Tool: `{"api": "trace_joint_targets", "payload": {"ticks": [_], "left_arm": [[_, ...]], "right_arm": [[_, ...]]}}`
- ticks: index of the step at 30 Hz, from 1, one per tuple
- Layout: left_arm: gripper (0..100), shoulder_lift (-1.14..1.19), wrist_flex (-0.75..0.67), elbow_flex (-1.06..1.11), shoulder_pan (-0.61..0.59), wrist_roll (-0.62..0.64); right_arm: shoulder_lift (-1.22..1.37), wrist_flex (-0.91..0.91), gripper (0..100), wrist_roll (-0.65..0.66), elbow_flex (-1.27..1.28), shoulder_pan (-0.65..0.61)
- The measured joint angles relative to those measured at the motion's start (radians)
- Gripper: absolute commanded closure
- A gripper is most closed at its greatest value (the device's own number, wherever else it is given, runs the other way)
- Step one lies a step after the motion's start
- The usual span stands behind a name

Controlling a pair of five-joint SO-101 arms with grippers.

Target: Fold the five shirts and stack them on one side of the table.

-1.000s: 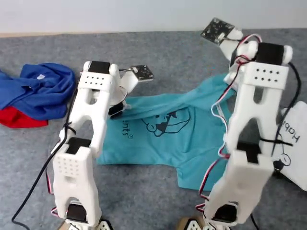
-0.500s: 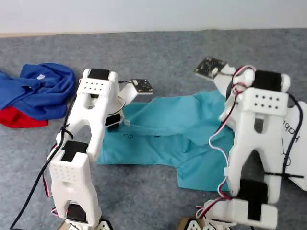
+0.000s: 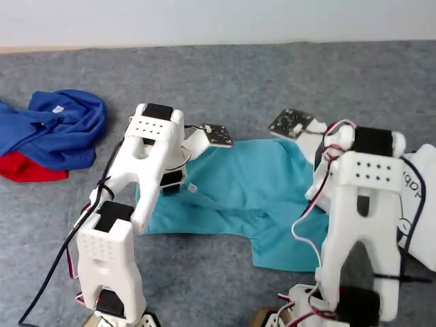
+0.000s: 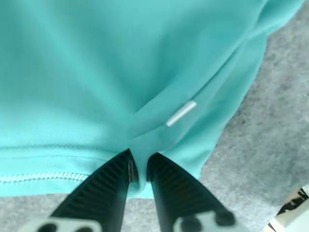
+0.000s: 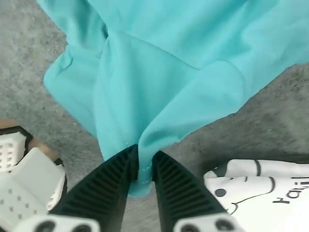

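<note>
A teal shirt (image 3: 248,194) lies across the middle of the grey table, its far half folded over toward the near side. My left gripper (image 4: 138,169) is shut on the teal shirt's (image 4: 120,77) hem, at the cloth's left side (image 3: 178,182) in the high view. My right gripper (image 5: 142,166) is shut on a pinched fold of the teal shirt (image 5: 183,63), at the cloth's right side (image 3: 315,178). A blue shirt (image 3: 58,129) lies crumpled over a red shirt (image 3: 24,168) at far left. A white printed shirt (image 3: 415,204) lies at the right edge.
The grey felt table (image 3: 225,75) runs bare to the pale wall behind. Both white arms (image 3: 126,225) stand over the near half of the table, the other arm (image 3: 361,225) covering part of the white shirt (image 5: 256,186).
Both grippers pulled the shirt's far edge toward the near side, folding it over so the printed graphic is now hidden. The right arm drew back and lower.
</note>
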Motion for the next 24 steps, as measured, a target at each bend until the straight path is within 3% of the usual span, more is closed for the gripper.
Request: {"api": "trace_joint_targets", "payload": {"ticks": [12,24], "left_arm": [[100,-0.124,0.000,0.094,-0.014,-0.026],[99,-0.153,0.000,0.163,-0.021,-0.043]], "right_arm": [[-0.278,0.000,98.5,0.025,0.265,-0.002],[-0.290,0.000,96.1,0.025,0.288,0.011]]}}
